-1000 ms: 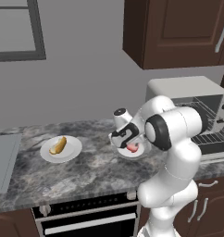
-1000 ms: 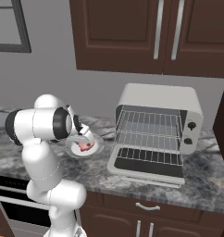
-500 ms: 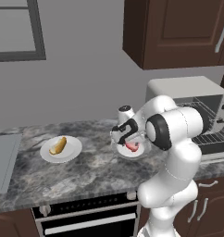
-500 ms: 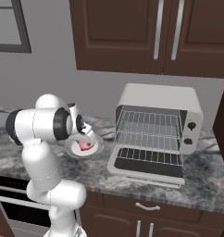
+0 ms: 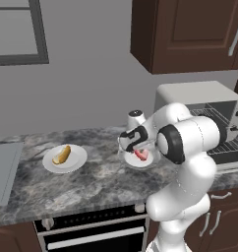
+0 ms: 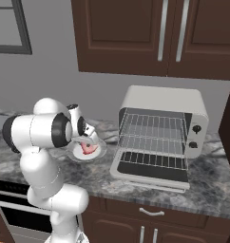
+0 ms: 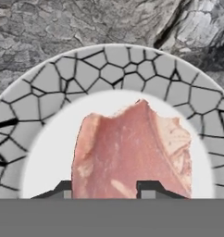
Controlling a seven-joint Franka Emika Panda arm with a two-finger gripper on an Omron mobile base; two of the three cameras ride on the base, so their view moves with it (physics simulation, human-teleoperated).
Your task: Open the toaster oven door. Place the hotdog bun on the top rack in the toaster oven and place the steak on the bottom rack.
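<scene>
Long marbled desk [image 5: 91,182] under dark cabinets, carrying everything. At its right end the light grey toaster oven [image 6: 162,130], toaster oven door [image 6: 150,165] already dropped flat, top rack [image 6: 155,126] and bottom rack [image 6: 152,144] both bare and exposed. Well to the left, hotdog bun [image 5: 61,154] lying untouched on its own white plate [image 5: 77,160]. Between bun and oven, a second, mosaic-rimmed plate [image 7: 109,65] with the steak [image 7: 132,152] resting in its middle. Directly over that meat, the pincer [image 7: 107,190], fingertips [image 7: 150,187] straddling the slab's near edge, jaws narrowed toward it; firm contact on the meat cannot be told from here. Judged to be the pickup of the steak, bun not yet placed. For a clean grasp: best to finish pinching across the narrow width, low enough to catch the slab's thickness yet short of scraping the plate; lift straight up before swinging right, keeping the meat level; then approach low, under the upper shelf, to reach the lower grid without snagging wires. Risk: a thin flat piece slipping out or dragging the plate along.
</scene>
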